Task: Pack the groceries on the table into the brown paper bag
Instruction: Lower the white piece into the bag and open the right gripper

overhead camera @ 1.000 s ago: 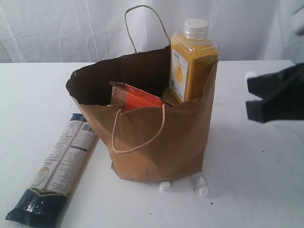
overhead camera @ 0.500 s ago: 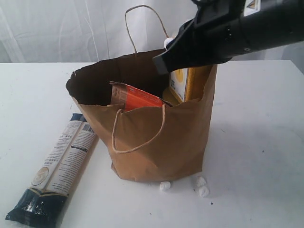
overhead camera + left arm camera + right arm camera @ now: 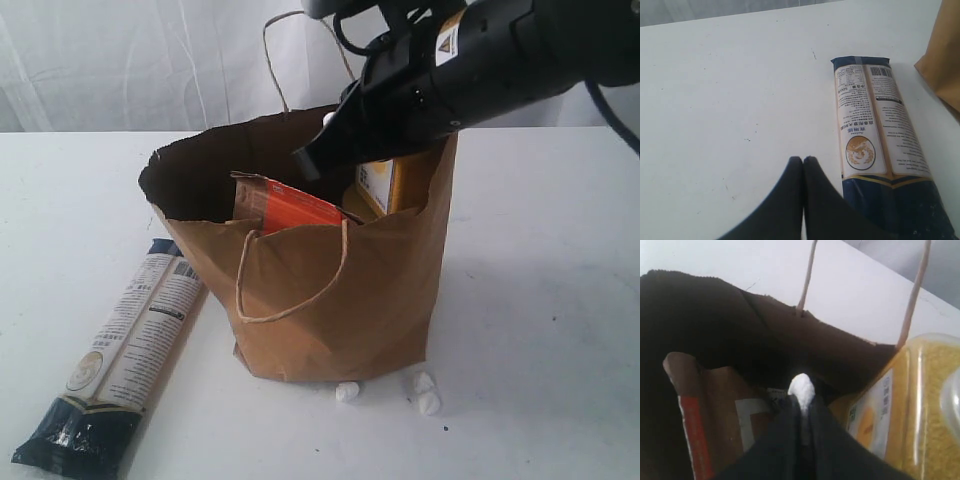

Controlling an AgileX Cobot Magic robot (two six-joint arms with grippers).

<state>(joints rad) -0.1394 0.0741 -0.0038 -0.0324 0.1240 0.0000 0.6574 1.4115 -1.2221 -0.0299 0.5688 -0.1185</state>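
The brown paper bag point(image 3: 330, 300) stands open on the table point(image 3: 540, 330). Inside it are the yellow-grain bottle point(image 3: 395, 185), its cap hidden by my right arm, and the brown pouch with orange label point(image 3: 290, 210). My right gripper point(image 3: 312, 157) hangs over the bag's mouth, shut on a small white lump point(image 3: 801, 386); below it show the pouch point(image 3: 700, 410) and bottle point(image 3: 920, 400). The long navy-cream packet point(image 3: 120, 350) lies flat left of the bag. My left gripper point(image 3: 803, 160) is shut and empty just beside that packet point(image 3: 880, 135). The jar, can and carton are out of view.
Three more small white lumps point(image 3: 347, 392) point(image 3: 425, 392) lie on the table against the bag's front base. A white curtain hangs behind the table. The bag's rear handle point(image 3: 285, 40) sticks up by my right arm.
My right arm swung in from the right edge to over the bag's mouth, then moved lower and further left, carrying the white lump. The packet, bag and its contents stayed put.
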